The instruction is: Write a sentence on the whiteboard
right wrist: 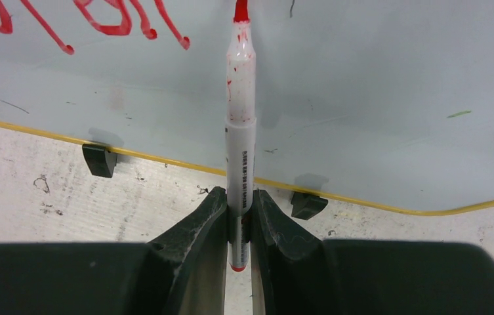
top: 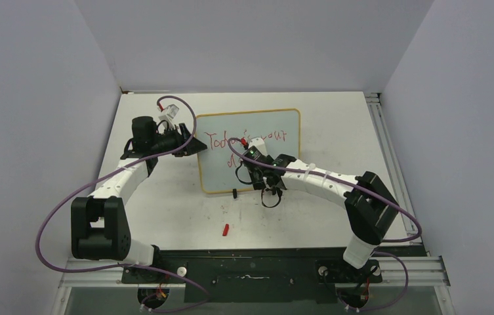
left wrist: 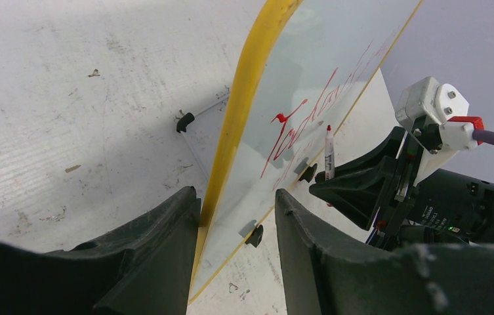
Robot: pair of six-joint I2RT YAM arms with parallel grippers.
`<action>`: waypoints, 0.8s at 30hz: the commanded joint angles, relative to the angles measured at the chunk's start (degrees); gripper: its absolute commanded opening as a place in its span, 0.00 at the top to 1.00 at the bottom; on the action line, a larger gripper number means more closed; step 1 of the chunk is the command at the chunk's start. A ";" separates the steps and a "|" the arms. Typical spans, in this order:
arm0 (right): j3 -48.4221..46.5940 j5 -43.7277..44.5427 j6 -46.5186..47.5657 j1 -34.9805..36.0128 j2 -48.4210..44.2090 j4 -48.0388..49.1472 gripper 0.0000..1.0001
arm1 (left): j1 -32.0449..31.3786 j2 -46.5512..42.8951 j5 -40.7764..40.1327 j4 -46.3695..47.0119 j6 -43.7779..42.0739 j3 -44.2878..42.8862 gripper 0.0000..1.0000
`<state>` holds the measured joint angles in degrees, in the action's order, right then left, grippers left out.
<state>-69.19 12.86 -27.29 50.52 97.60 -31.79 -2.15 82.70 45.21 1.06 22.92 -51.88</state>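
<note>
The whiteboard [top: 277, 164], glossy white with a yellow frame, stands leaning back on two black clip feet [right wrist: 99, 159]. The sentence [top: 247, 140] is in red, "Today's your" on one line with a few strokes below it; it also shows in the left wrist view [left wrist: 296, 128]. My right gripper [right wrist: 239, 197] is shut on a white marker [right wrist: 240, 131], whose red tip is just off the board face. My left gripper [left wrist: 237, 203] straddles the board's left edge, with one finger [left wrist: 159, 256] against the yellow frame [left wrist: 244, 98].
A small red marker cap [top: 226, 230] lies on the table in front of the board. Grey walls enclose the table on three sides. A metal rail [top: 385, 144] runs along the right edge. Purple cables [top: 185, 111] loop over both arms.
</note>
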 commanded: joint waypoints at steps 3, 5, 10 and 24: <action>-2.52 1.34 1.40 -0.93 -0.96 0.53 0.95 | -0.48 -2.08 2.41 2.25 0.11 -0.42 0.56; -2.62 1.10 1.57 -1.10 -0.59 0.59 0.95 | -0.48 -2.04 2.43 2.25 0.11 -0.48 0.56; -2.57 0.60 1.75 -1.42 0.16 0.94 0.95 | -0.48 -2.00 2.37 2.21 0.11 -0.51 0.56; -2.44 -1.12 2.02 -1.49 1.70 1.03 0.95 | -0.48 -2.09 2.60 2.25 0.11 -0.59 0.56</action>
<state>-69.54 12.16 -25.96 49.43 98.21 -31.77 -2.15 82.70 45.21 1.06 22.92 -51.88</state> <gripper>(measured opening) 0.158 0.437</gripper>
